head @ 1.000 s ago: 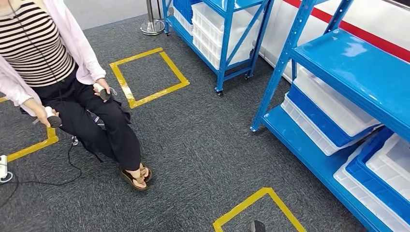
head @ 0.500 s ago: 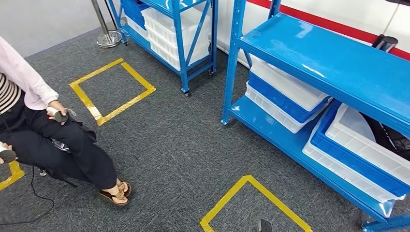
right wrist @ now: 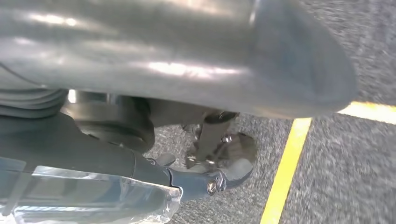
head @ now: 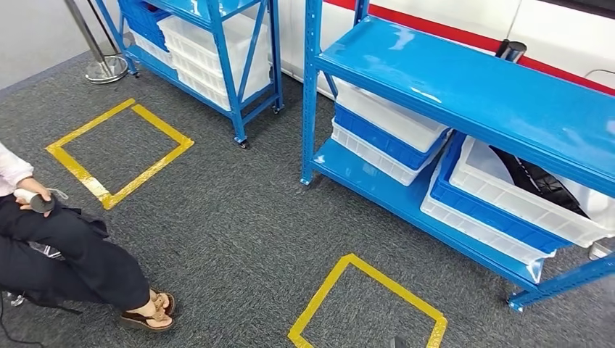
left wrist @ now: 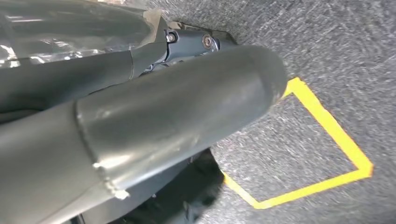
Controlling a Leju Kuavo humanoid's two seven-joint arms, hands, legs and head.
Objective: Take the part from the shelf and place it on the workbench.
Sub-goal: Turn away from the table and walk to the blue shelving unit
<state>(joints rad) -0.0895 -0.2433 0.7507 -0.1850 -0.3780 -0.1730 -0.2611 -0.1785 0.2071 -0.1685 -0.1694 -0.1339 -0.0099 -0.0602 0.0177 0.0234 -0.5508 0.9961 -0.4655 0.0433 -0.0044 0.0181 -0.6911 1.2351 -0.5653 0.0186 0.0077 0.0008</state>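
1. Grey carpet (head: 239,232) covers the whole floor, and a square outline of yellow tape (head: 366,304) lies on it nearest the camera, just in front of the blue shelf (head: 464,94).
2. Both wrist views show each hand close up against the carpet and tape: the left hand (left wrist: 173,116) and the right hand (right wrist: 177,56) appear as blurred grey thumbs; whether the fingers are spread or closed cannot be told.
3. Left of the blue shelf, well apart from it, a seated person (head: 65,254) in dark trousers and sandals holds a small controller (head: 40,203).
4. On the blue shelf's bottom level sit stacked white and blue bins (head: 500,203); a dark part (head: 544,185) lies in the rightmost white bin.
5. Farther left of the blue shelf lies a second tape square (head: 120,152).
6. Beyond that stands a second blue rack (head: 210,43) holding white bins, with a metal post base (head: 105,69) beside it.
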